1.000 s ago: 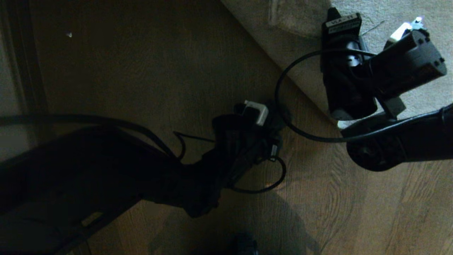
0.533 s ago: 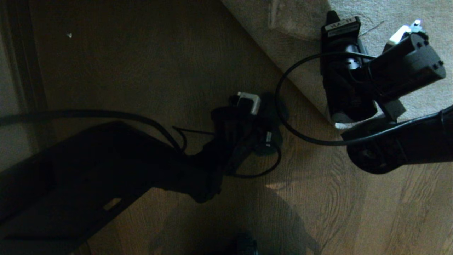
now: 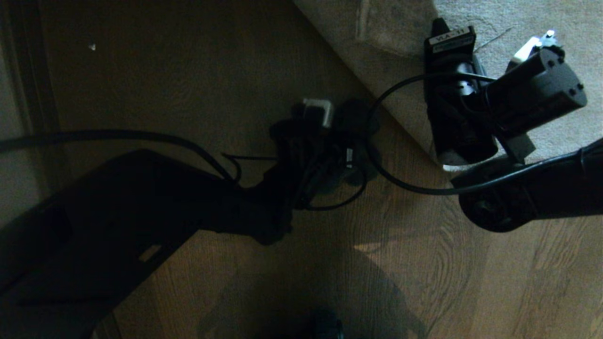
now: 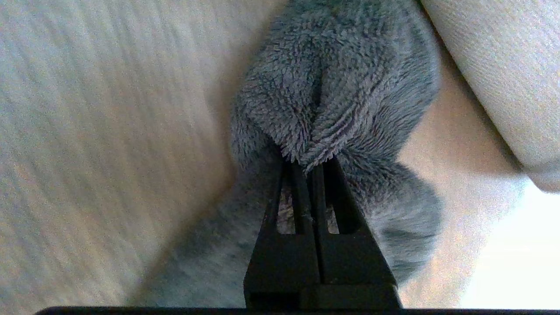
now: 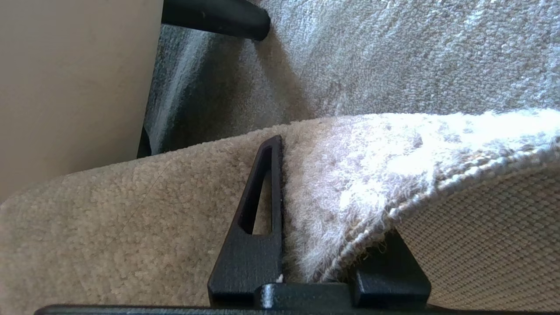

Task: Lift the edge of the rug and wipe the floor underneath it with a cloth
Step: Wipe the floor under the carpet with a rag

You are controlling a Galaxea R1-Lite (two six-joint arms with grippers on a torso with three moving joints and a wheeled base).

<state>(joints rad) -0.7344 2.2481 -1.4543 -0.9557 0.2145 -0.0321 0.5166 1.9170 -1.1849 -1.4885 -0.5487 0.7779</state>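
You had the rug (image 3: pixel 471 19) lying in the far right part of the scene, its edge running diagonally, with the floor (image 3: pixel 198 70) spread to its left and in front of it. Your right gripper (image 5: pixel 319 262) sat at that edge, one finger on top of the rug and the other under its lifted hem, which stood clear of the floor. Your left gripper (image 4: pixel 313 168) was to the left of it, out over the floor, just beside the rug's edge. The cloth (image 4: pixel 332 87) lay pinched between its fingers, pressed on the floor beneath and ahead of them, with the rug's raised edge close alongside.
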